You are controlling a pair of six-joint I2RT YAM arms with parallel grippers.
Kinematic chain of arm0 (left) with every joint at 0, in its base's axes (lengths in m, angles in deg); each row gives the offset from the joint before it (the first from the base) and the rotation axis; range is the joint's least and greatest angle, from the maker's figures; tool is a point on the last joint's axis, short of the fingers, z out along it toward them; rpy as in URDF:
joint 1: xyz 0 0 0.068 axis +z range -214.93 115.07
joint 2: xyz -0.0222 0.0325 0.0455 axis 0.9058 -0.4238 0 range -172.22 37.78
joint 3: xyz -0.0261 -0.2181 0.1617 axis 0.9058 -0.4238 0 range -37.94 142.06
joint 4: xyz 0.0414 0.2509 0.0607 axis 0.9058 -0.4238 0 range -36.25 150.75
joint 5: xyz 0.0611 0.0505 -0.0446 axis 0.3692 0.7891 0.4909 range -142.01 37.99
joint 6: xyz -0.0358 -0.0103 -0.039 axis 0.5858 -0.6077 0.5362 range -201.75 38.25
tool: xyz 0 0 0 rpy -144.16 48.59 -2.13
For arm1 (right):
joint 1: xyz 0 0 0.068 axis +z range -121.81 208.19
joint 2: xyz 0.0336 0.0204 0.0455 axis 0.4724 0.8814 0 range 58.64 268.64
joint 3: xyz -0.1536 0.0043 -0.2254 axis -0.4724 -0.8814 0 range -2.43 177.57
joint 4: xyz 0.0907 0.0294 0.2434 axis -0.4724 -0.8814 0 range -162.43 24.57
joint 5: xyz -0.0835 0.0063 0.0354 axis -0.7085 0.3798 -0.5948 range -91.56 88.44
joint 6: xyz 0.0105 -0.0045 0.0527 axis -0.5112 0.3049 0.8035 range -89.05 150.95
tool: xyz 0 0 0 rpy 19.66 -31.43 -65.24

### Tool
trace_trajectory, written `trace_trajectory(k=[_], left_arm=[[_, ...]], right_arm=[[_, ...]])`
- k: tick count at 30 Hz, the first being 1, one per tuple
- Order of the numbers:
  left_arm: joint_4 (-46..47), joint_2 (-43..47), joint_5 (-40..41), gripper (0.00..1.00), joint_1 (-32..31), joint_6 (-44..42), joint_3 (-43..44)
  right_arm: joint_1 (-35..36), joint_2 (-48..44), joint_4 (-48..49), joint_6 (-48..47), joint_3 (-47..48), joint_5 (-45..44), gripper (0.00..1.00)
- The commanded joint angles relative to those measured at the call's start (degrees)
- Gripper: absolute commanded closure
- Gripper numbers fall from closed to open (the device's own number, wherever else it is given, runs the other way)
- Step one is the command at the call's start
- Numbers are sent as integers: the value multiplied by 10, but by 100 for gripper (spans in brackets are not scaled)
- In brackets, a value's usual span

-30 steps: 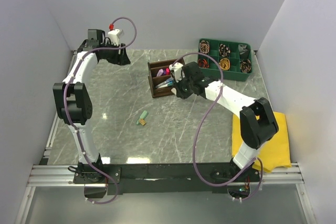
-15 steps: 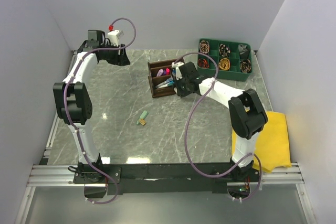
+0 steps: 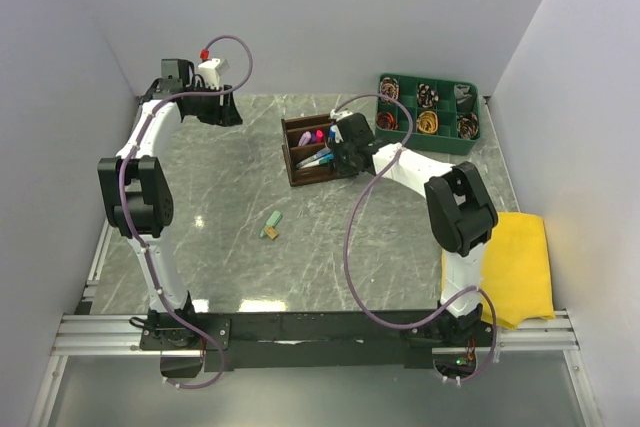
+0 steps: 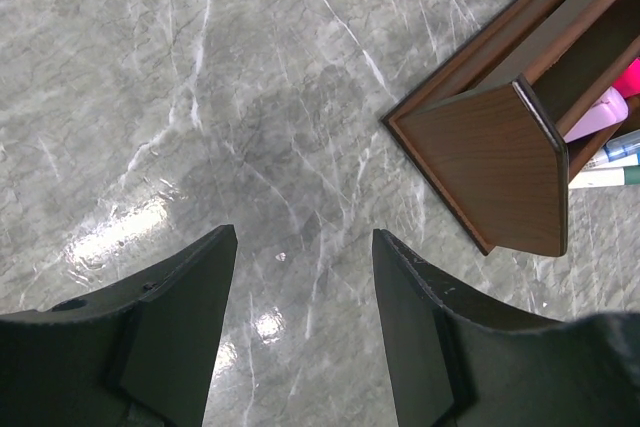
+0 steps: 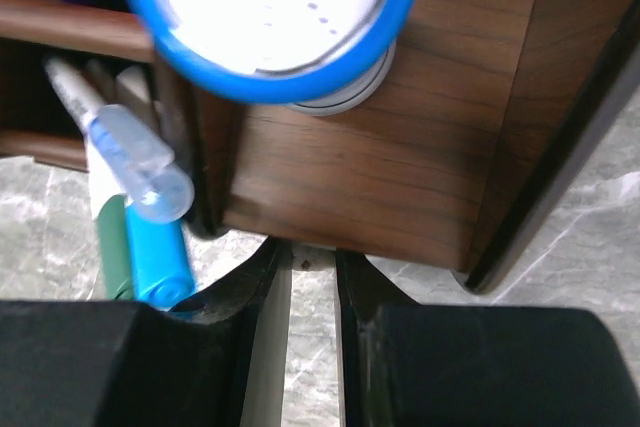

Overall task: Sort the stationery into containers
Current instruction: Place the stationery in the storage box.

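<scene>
Pens and markers [image 3: 314, 158] lie inside the brown organiser [image 4: 490, 162], and a blue marker [image 5: 158, 259] pokes out past its edge. One green and tan piece [image 3: 271, 225] sits on the table [image 3: 220, 217] in front of the organiser, well apart. The right claw [image 5: 305, 259] hangs tight by the organiser's side, its fingers a thin gap apart, most likely holding something thin. If it swings off sideways, it may bump the organiser or drag that marker out. The left claw [image 4: 300, 247], spread wide and empty, hangs off to the organiser's left.

Bright overhead light glares off the table [image 4: 110, 237]; right wrist view blurred.
</scene>
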Motion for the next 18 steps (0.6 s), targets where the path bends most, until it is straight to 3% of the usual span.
trace_trajectory(k=[1, 18], left_arm=[[5, 3, -1, 37, 0, 5, 2], [3, 9, -2, 37, 3, 6, -18]], right_arm=[[-3, 13, 24, 27, 21, -21, 100], [14, 43, 46, 63, 52, -34, 100]])
